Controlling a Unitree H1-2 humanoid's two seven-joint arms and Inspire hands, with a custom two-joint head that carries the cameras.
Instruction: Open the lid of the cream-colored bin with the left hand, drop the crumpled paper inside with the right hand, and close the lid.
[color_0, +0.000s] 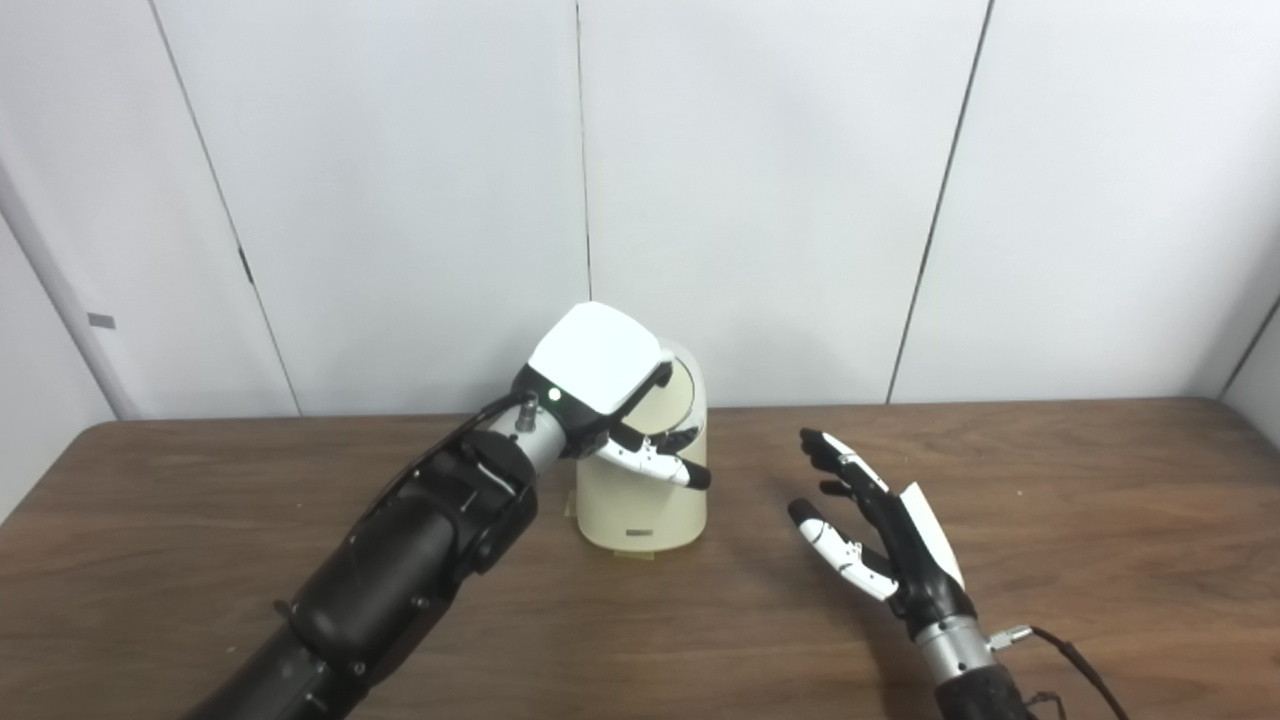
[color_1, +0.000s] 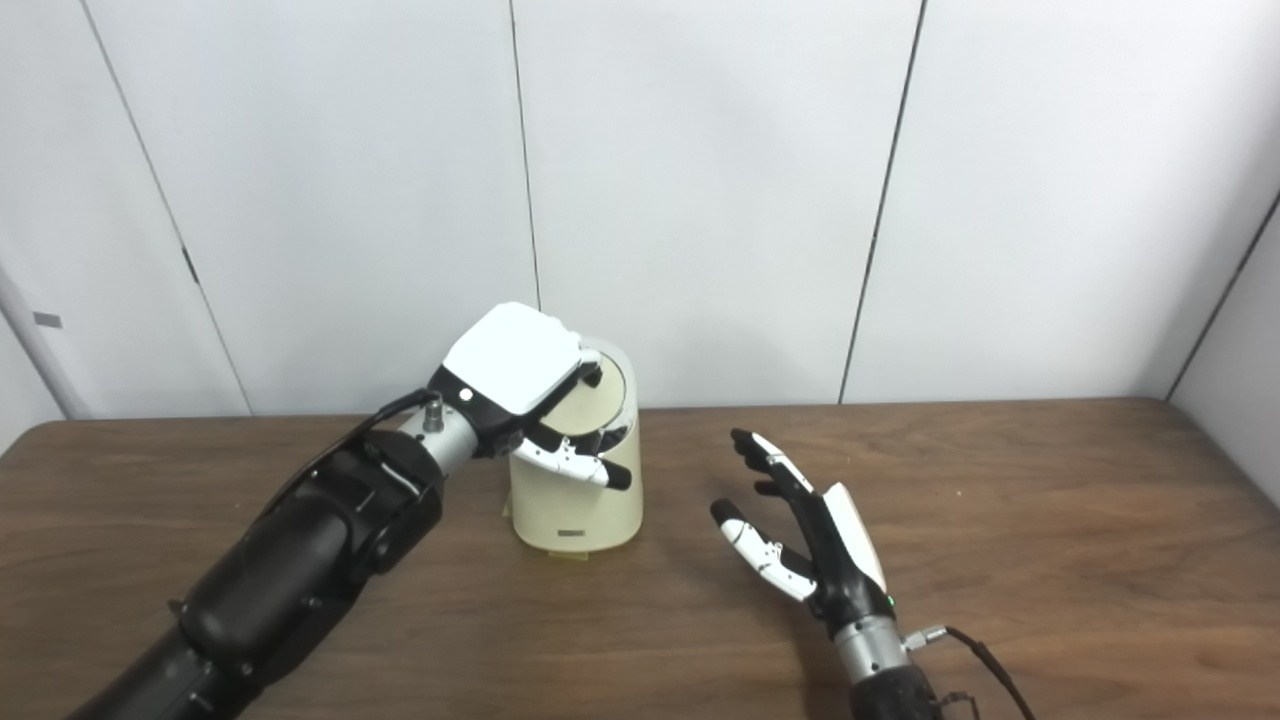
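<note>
The cream-colored bin (color_0: 645, 510) stands upright on the table near its middle. Its round lid (color_0: 686, 398) sits slanted at the top, facing me. My left hand (color_0: 610, 385) is on top of the bin, with fingers curled over the lid's upper edge and the thumb (color_0: 655, 465) lying across the front just below the lid. My right hand (color_0: 880, 535) is open and empty, palm turned left, just above the table to the right of the bin. No crumpled paper shows in either view.
The brown wooden table (color_0: 1050, 500) runs to a white panelled wall (color_0: 800, 200) right behind the bin. A black cable (color_0: 1075, 660) trails from my right wrist.
</note>
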